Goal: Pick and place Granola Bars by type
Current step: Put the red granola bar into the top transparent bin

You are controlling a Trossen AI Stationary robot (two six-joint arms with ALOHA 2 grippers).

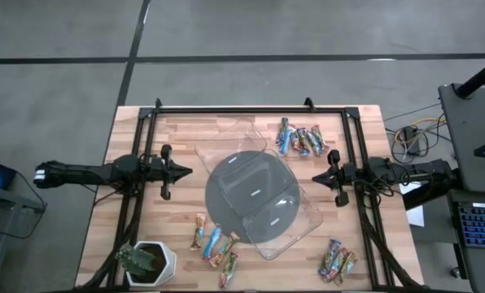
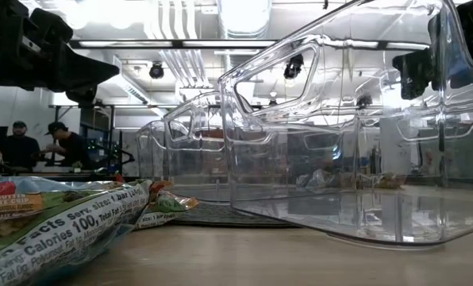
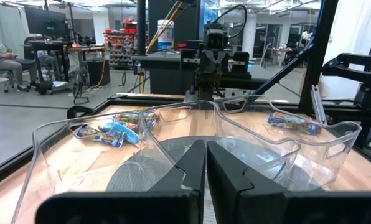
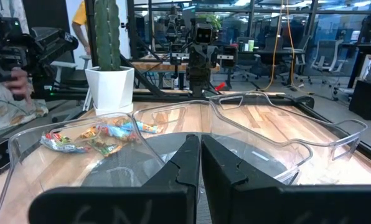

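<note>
On the table: Granola Bars lie in three loose heaps on the wooden table (image 1: 128,163) — one far heap (image 1: 301,140), one heap beside the potted cactus (image 1: 215,244), one in the right near corner (image 1: 338,262).
Centre: three clear trays (image 1: 295,213) overlap a grey disc (image 1: 252,192); from above, all three trays look empty.
Left gripper (image 1: 184,172): hovers at the left edge of the disc, fingers pressed together, holding nothing.
Right gripper (image 1: 317,176): hovers at the right edge of the trays, fingers likewise closed on nothing.
Stage: sorting appears not yet begun; no bar sits in a tray.
Step in hand: no reach for a bar; both arms are nearly still.
How to do it well: spread the fingers before descending, pick a bar at the edge of a heap so that neighbours are not dragged along, and pinch across the wrapper's narrow width.
Caution: shiny wrappers may slip; tray walls stand high, so lift well clear before crossing them.
Background: people sit at desks beyond the table.
</note>
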